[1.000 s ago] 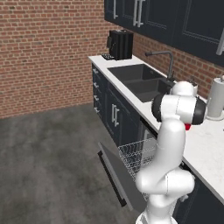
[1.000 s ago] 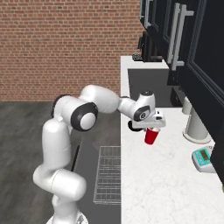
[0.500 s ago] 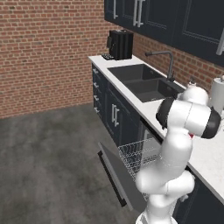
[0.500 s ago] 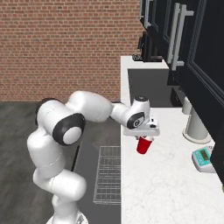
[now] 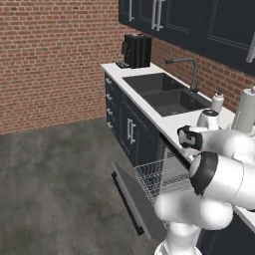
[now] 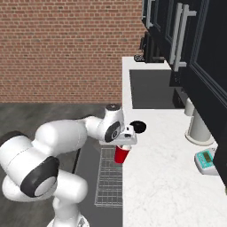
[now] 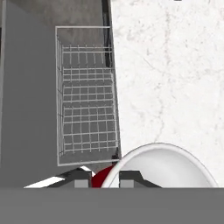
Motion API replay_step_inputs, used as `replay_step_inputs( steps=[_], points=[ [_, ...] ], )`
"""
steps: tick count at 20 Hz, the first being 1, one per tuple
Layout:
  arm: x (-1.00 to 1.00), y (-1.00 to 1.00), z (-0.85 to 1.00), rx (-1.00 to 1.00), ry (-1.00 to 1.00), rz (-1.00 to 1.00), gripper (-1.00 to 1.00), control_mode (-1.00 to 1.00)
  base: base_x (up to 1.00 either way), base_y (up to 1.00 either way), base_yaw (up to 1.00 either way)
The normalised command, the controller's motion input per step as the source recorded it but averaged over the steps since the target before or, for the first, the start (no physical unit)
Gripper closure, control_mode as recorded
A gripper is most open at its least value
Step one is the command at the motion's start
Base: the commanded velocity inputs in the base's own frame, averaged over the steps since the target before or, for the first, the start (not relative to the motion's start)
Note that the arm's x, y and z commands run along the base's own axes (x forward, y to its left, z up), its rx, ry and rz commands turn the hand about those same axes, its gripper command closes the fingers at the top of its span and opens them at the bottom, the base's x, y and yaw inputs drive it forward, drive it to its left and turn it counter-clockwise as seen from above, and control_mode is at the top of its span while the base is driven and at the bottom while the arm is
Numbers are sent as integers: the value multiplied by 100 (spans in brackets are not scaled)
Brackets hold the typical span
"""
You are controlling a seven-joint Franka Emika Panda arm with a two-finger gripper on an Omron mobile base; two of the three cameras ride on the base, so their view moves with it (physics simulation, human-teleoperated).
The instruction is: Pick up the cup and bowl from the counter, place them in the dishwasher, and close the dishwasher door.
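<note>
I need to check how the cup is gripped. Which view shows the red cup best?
The right base view: the cup hangs whole below the gripper, at the counter edge beside the rack. The hand view gives just its white rim and a red sliver, close up. In the left base view the arm hides it.

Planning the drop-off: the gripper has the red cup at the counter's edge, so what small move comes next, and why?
Probably carry the cup a little further sideways off the counter, until it hangs over the wire rack, then lower. The gripper pinches the cup's rim, and in the hand view the rack lies open and bare just beside the counter edge.
</note>
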Motion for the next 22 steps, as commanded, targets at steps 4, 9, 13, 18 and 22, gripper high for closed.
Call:
replay_step_inputs(
  steps=[4,9,13,18,22],
  points=[
    [-1,97,4,0,0,0,100,-100,0,0,0],
    [21,58,-4,3,0,5,100,-100,0,0,0],
    [55,37,-13,4,0,10,100,-100,0,0,0],
    [63,23,-21,2,0,9,100,-100,0,0,0],
    [59,37,-31,-1,0,0,100,-100,0,0,0]
  ],
)
